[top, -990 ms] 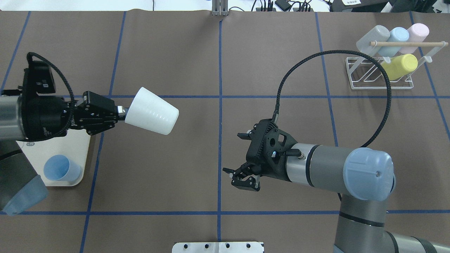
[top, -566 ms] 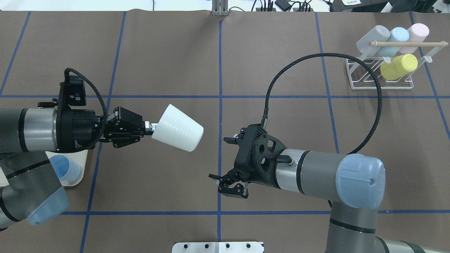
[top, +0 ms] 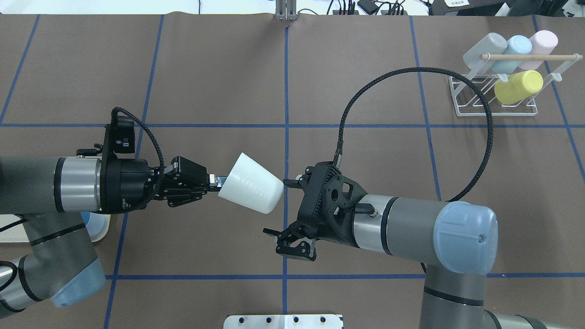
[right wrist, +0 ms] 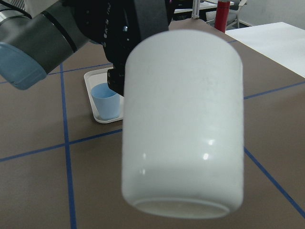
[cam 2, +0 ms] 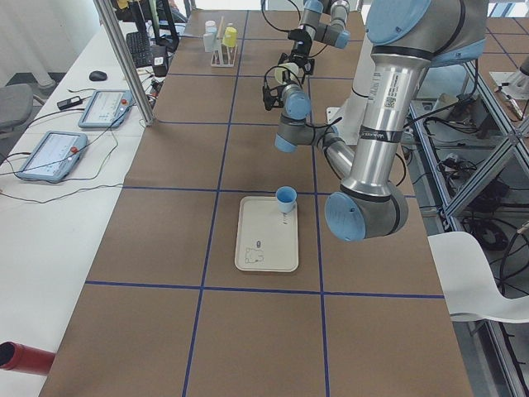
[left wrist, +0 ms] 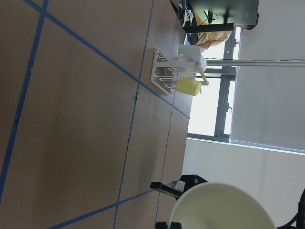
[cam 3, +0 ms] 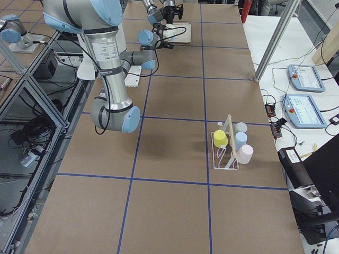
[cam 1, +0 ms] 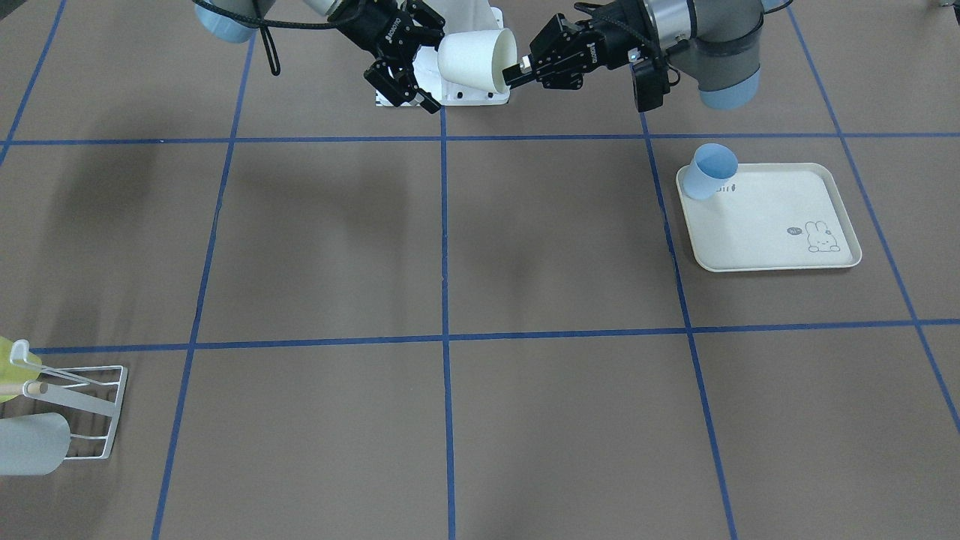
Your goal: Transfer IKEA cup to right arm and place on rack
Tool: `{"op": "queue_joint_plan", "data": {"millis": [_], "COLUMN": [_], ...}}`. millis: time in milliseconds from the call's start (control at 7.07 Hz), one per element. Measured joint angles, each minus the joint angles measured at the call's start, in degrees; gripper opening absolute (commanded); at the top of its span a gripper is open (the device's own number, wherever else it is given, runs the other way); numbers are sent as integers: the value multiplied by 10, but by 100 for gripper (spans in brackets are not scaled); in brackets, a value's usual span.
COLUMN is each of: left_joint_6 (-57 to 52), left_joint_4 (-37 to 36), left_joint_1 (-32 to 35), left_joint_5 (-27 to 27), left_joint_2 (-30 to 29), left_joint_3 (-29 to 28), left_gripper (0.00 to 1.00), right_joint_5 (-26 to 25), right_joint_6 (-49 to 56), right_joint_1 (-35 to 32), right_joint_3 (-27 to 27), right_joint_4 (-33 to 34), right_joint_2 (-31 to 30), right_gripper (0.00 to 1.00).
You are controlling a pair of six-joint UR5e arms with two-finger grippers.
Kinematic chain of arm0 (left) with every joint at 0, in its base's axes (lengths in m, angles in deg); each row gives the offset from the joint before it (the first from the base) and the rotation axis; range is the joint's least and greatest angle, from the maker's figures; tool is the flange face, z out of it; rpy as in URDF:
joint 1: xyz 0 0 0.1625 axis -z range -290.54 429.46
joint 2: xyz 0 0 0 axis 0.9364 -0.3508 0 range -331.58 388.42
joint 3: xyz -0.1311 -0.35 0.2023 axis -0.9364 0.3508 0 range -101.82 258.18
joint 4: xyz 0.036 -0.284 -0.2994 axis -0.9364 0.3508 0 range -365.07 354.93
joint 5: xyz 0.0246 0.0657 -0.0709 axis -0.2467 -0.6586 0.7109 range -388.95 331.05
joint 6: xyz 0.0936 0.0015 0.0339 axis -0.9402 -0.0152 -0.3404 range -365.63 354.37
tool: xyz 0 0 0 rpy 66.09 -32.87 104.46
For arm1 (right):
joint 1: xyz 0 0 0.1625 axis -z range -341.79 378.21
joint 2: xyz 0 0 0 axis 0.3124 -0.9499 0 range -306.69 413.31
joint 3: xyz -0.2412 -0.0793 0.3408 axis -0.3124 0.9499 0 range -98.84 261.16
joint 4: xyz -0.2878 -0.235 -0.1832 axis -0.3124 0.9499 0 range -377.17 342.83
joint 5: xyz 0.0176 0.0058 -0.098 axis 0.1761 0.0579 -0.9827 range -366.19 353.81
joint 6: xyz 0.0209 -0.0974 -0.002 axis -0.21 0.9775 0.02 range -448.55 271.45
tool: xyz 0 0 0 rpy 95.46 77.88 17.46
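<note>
**Cup arrived at the hand-over point, right fingers not yet closed**

The white cup [top: 250, 189] hung in the air on its side, just left of the table's centre line in the overhead view, base pointing at the right arm. The left gripper [top: 215, 182] had its fingers pinched tight on the cup's rim.

A second before, the cup was much nearer the cream tray [cam 1: 772, 259], where a blue cup [cam 1: 709, 171] stood; the left arm had since carried it toward the middle. The right gripper [top: 282, 208] had come in to meet it and stood spread wide and empty, the cup's base at the mouth of its jaws. The right wrist view was filled with the cup's wall and base. No finger looked to be touching yet.

So the approach looked all but done. The likely next step was the right fingers closing on the body before the left let go; a release too soon would drop the cup.

The rack [top: 475, 97] stood well apart at the far right, holding grey, blue, pink and yellow cups.
</note>
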State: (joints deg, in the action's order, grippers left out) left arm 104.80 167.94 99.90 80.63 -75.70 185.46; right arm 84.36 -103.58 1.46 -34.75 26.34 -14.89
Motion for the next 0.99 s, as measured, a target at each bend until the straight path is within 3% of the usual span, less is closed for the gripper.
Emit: {"op": "queue_joint_plan", "data": {"millis": [566,990], "left_joint_6": [-21,-22], "left_joint_4": [0,0], "left_joint_1": [-28,-32], "left_joint_5": [-33,-34], "left_joint_2": [-4,-3], "left_joint_3": [-13,-13], "left_gripper": [0,0], "right_joint_5": [0,0], "right_joint_6": [-1,3], "right_joint_1": [1,-4], "right_joint_3": [-5,-11], "right_joint_4": [0,0], "right_joint_2": [7,8], "right_gripper": [98,56]}}
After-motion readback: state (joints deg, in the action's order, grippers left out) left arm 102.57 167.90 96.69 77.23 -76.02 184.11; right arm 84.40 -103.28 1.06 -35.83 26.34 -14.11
